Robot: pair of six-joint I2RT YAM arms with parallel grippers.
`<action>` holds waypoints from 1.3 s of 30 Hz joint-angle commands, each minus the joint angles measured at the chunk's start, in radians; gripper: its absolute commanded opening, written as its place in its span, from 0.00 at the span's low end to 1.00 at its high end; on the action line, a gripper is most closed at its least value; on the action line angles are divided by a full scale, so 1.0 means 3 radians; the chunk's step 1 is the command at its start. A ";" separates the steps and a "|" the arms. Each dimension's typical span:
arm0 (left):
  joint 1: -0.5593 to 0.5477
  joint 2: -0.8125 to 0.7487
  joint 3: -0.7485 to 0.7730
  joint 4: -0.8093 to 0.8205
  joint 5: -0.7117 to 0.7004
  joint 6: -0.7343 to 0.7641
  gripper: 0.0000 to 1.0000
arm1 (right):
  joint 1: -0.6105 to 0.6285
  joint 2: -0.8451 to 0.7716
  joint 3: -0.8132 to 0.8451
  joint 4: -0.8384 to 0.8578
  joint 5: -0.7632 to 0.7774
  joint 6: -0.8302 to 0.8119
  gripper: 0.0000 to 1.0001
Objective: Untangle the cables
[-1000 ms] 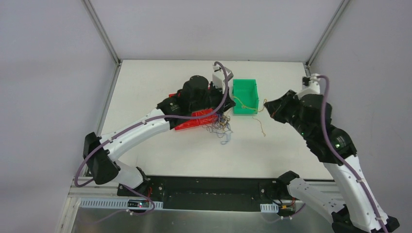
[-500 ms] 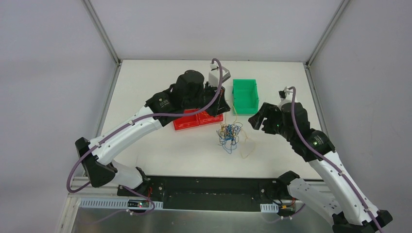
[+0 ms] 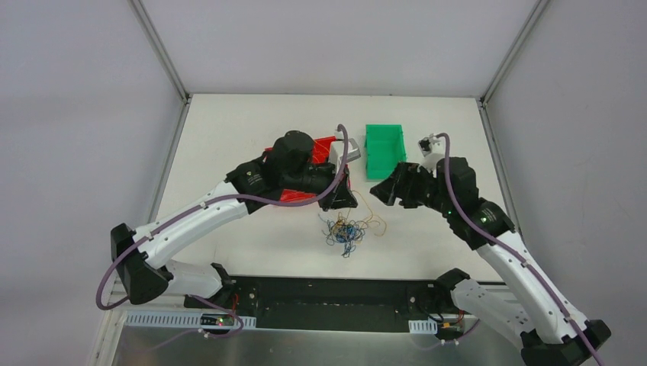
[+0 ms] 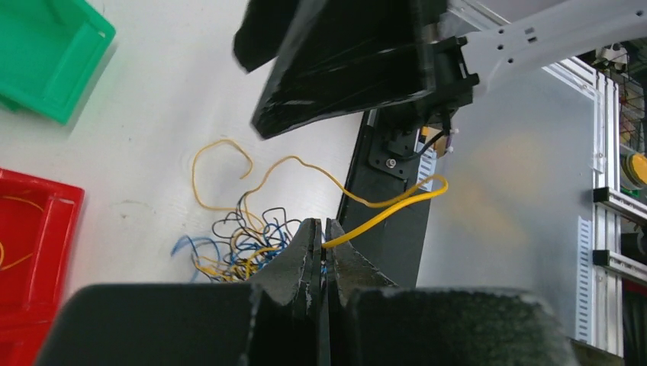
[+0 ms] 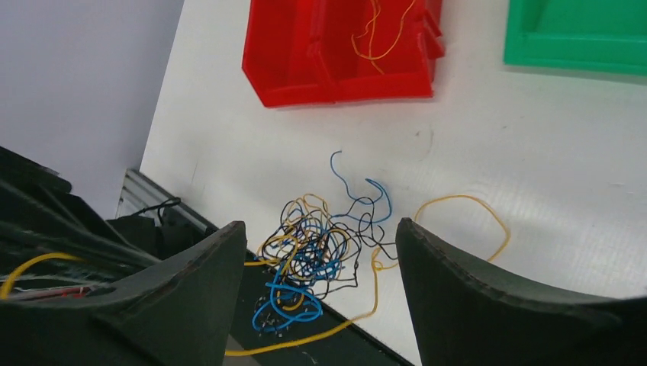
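L hand (image 4: 321,242): black, two-finger; fingertips (image 4: 304,255) pressed together, clamped on one yellow strand (image 4: 385,207) of the cables. Strand arcs out sideways from the tips, then curves back twd the main bunch. Top view: hand sits just beyond the bunch, tips pointing down at it.

R hand (image 5: 320,229): black, two-finger; fingers (image 5: 194,297) wide apart, nothing btwn them. Hangs over the table w/ the bunch right below in its own wrist view. Near L hand, not touching it.

Cables (image 3: 345,231): loose tangle of hair-thin flexible wires, yellow-orange, blue & black. Lies on white table (image 3: 229,122), approx mid-width, on the arm-base side of both hands. One yellow loop (image 5: 469,204) strays out of the bunch twd the R arm, flat on table; cannot tell if same wire as the clamped strand.

Red plastic bin (image 5: 336,57): open-top, two compartments, a few yellow-orange wires (image 5: 381,30) in one. Beyond the bunch, apart from it; partly under L arm in top view.

Green plastic bin (image 3: 384,150): open-top, beside red bin, far part of table.
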 commanded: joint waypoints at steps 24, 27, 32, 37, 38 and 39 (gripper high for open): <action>-0.0008 -0.0437 -0.0160 0.0774 -0.0145 0.0287 0.00 | 0.0813 0.0822 -0.0219 0.1005 -0.0918 -0.0267 0.70; -0.0010 -0.0463 -0.0158 0.0658 -0.0372 0.0362 0.00 | 0.0806 0.0753 -0.0274 0.1002 -0.0771 -0.0252 0.72; -0.0008 -0.0528 -0.0234 0.0579 -0.0505 0.0473 0.00 | 0.0805 0.0528 -0.0445 0.1045 -0.0685 -0.0267 0.73; -0.0010 -0.0498 -0.0147 0.0570 -0.0397 0.0456 0.00 | 0.0809 0.0412 -0.0525 0.1146 -0.0749 -0.0321 0.73; -0.0011 -0.0485 -0.0127 0.0572 -0.0366 0.0449 0.00 | 0.0809 0.0413 -0.0511 0.1154 -0.0736 -0.0343 0.73; -0.0007 -0.0473 -0.0106 0.0573 -0.0308 0.0441 0.00 | 0.0813 0.0419 -0.0485 0.1160 -0.0710 -0.0364 0.74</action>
